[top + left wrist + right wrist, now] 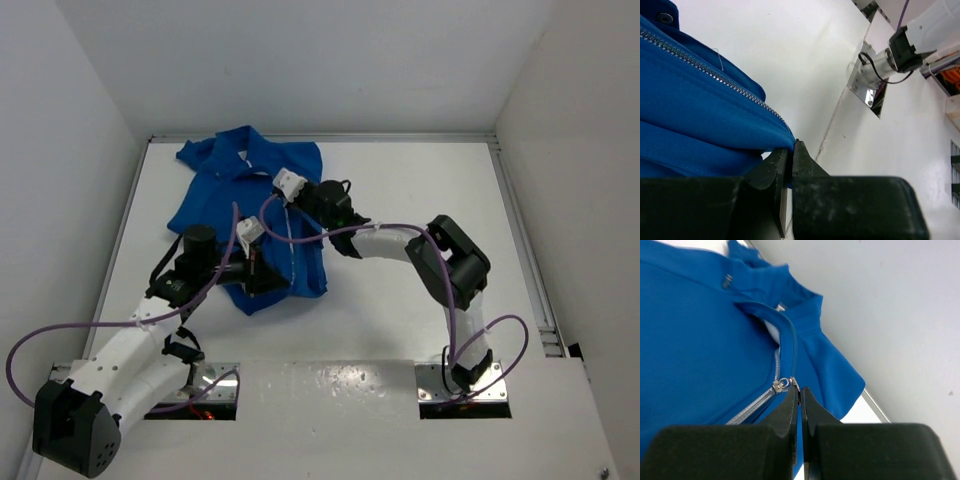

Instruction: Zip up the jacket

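Note:
The royal-blue jacket (pixel 250 195) lies on the white table at the back left, collar toward the back wall. My left gripper (pixel 791 149) is shut on the jacket's bottom hem (pixel 782 137), right at the lower end of the silver zipper (pixel 710 72). My right gripper (pixel 800 391) is shut on the small silver zipper pull (pixel 783 384), high on the zipper just below the open collar (pixel 785 320). The zipper is closed below the pull and open above it. In the top view the right gripper (pixel 300 195) sits over the jacket's upper chest and the left gripper (pixel 262 272) at its near edge.
The white table (pixel 420 190) is walled at the back and both sides. Purple cables (pixel 300 235) loop from both arms over the jacket. The right arm's elbow (pixel 455 260) stands over the right side of the table. Metal base plates (pixel 465 385) sit at the near edge.

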Controlling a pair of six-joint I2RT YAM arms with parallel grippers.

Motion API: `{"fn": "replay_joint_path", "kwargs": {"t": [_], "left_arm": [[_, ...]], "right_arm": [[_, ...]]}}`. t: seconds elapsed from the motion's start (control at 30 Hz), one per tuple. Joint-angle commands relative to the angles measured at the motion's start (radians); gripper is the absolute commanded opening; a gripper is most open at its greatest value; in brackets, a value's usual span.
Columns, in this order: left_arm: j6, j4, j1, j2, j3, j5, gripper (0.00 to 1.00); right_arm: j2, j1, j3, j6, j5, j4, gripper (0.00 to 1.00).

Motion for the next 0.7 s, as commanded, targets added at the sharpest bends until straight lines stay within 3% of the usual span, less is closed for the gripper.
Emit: {"fn": "replay_joint_path", "kwargs": {"t": [0.0, 0.3, 0.67], "left_arm": [[0.048, -0.033, -0.051, -0.024, 0.069, 0.106, 0.0], [0.27, -0.195, -0.126, -0.015, 0.201, 0.087, 0.0], [0.456, -0.394, -0.144, -0.024, 0.321, 0.063, 0.0]], "right_arm": [[0.059, -0.066, 0.133, 0.027, 0.031, -0.035, 0.0], [0.26, -0.175, 0.487, -0.03, 0.073, -0.141, 0.0], [0.421, -0.312, 0.792, -0.081, 0.142, -0.218, 0.0]]}}
